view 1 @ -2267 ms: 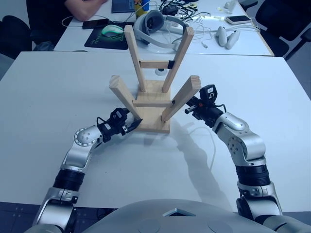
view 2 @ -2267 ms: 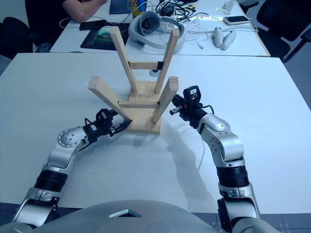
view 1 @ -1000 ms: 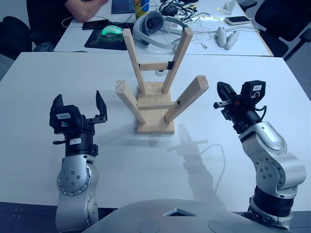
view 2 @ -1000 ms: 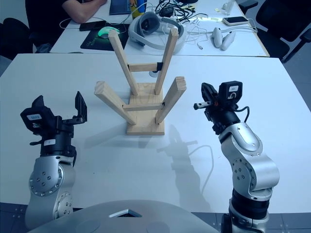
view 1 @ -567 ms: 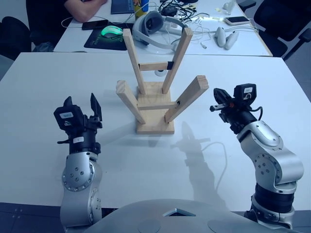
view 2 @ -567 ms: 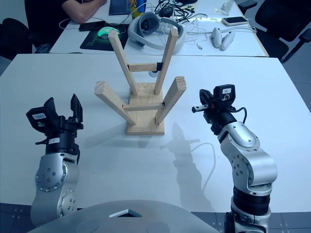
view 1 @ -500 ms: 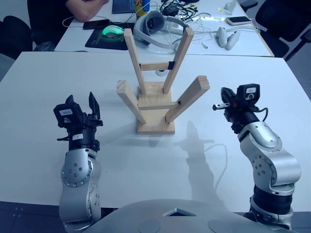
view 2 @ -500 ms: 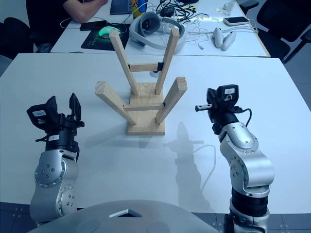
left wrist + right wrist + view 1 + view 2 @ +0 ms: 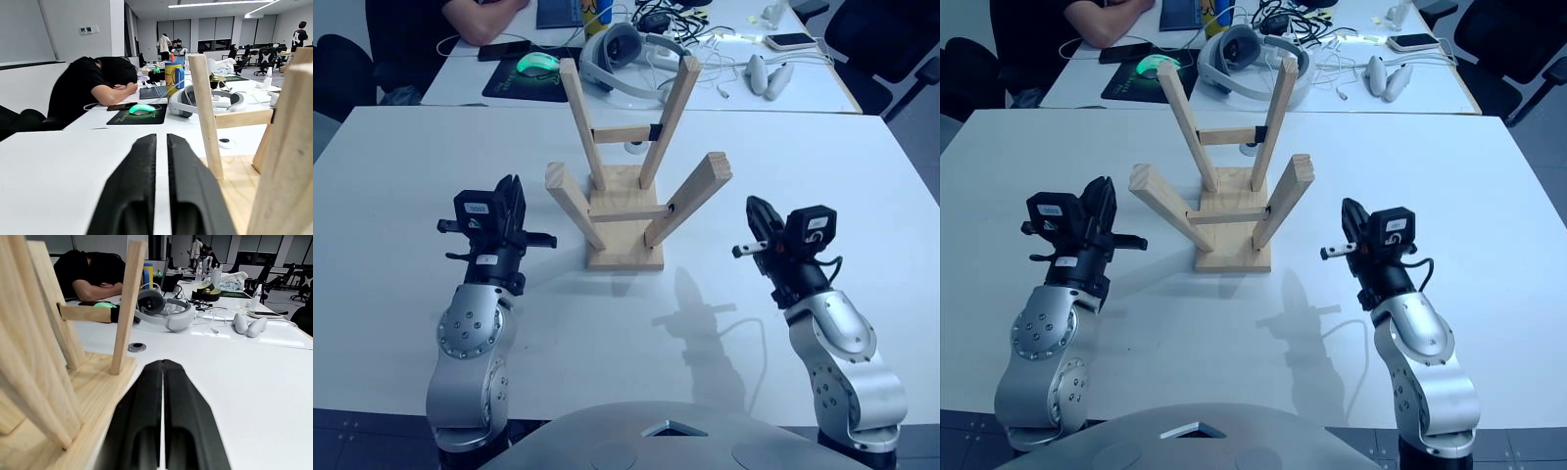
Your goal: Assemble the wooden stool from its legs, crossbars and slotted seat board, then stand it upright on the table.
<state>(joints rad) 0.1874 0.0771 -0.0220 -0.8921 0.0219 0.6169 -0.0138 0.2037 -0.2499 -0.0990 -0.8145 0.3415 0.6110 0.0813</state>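
Your stool (image 9: 625,196) sits upside down near the middle of the table (image 9: 431,157), its seat board (image 9: 625,257) flat on the surface and all four legs pointing up, so by the look of it only the flip upright is left. The left gripper (image 9: 161,139) hovers just beside the near left leg (image 9: 570,201) with its two fingers nearly pressed together, only a thin slit between them. The right gripper (image 9: 163,363) is held off to the other side, apart from the near right leg (image 9: 690,196), with its fingers pressed fully together. Neither is touching wood. The main risk is in the turn: the near legs splay outward, and if you lift by one leg alone it could pull out of its slot or twist the lower crossbar (image 9: 625,211) loose. Nudging with fingers pressed together would likely just slide the board. You cannot see how deep the legs sit in the slots, the joints under the near legs are hidden, and the dark piece at the end of the far crossbar (image 9: 626,132) is too small to make out.
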